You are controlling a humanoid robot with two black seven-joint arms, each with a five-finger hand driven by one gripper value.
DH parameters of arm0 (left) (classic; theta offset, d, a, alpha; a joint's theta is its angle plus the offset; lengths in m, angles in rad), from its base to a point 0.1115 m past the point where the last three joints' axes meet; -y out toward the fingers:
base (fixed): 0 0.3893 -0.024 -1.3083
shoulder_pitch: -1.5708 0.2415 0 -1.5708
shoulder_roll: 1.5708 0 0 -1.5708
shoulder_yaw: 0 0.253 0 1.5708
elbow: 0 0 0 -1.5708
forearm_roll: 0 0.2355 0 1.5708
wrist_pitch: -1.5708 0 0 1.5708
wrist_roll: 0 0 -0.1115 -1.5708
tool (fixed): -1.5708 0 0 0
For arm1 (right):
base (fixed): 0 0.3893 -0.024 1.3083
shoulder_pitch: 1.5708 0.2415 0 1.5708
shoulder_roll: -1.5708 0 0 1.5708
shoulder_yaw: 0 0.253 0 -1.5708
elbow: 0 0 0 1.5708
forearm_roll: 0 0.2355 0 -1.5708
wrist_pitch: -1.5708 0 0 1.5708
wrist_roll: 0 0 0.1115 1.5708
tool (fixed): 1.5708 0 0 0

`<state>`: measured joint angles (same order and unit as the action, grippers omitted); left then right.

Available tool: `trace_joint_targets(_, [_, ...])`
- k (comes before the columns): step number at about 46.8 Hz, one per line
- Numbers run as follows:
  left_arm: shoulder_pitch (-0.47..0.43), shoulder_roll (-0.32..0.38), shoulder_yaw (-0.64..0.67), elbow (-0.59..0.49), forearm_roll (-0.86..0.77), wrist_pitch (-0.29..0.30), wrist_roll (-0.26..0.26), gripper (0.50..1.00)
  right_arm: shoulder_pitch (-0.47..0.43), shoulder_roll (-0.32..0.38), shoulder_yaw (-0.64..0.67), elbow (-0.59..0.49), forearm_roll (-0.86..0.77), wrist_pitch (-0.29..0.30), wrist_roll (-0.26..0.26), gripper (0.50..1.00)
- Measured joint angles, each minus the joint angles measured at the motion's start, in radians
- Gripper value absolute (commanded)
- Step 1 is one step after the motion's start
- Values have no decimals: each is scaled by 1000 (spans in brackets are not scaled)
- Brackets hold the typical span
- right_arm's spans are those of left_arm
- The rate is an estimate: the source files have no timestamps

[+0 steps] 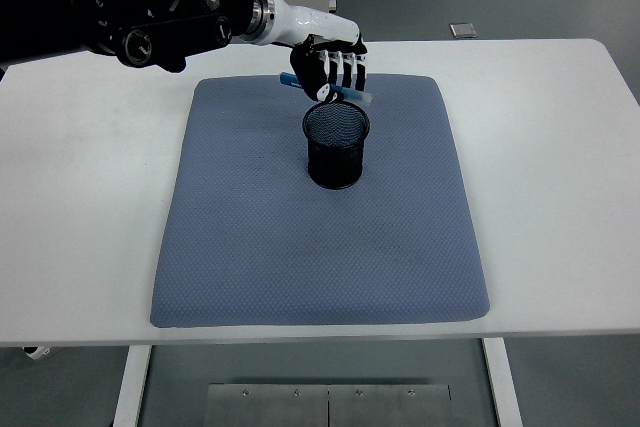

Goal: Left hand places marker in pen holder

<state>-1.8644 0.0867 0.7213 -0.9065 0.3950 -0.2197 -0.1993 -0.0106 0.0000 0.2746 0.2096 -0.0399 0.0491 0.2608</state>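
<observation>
The left hand (pixel 333 69) sits in the upper middle of the frame, its fingers curled around a blue marker (pixel 325 88), which lies nearly flat across the palm with one end poking out to the left and the other to the right. The hand hangs just above and behind the black mesh pen holder (pixel 337 144), which stands upright on the blue mat (pixel 318 209) a little above the frame's centre. The marker is clear of the cup's rim, as far as this view shows, so the step in hand looks like the carry, at its very end, with the drop not yet made. The next move probably calls for tipping the marker from its flat lie toward upright (one end down into the opening) and bringing that end over the mouth before the fingers let go; released crosswise, it could bridge the rim or roll off onto the mat. The right arm is not in view.
</observation>
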Motion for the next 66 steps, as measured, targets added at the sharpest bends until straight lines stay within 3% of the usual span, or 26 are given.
trace_joint_targets(25, [69,-24,-63,0,-266,12,-2,500,0,0,0,0,0,0,0,1000])
trace_joint_targets(37, [95,-15,-65,0,-402,13,-19,500,0,0,0,0,0,0,0,1000])
trace_joint_targets(45, [118,-11,-65,0,-450,13,-57,505,0,0,0,0,0,0,0,1000])
trace_joint_targets(50, [119,-7,-64,0,-466,12,-60,569,0,0,0,0,0,0,0,1000])
trace_joint_targets(56, [119,6,-64,5,-470,12,-61,742,0,0,0,0,0,0,0,1000])
trace_joint_targets(66, [125,28,-63,7,-469,13,-72,845,0,0,0,0,0,0,0,1000])
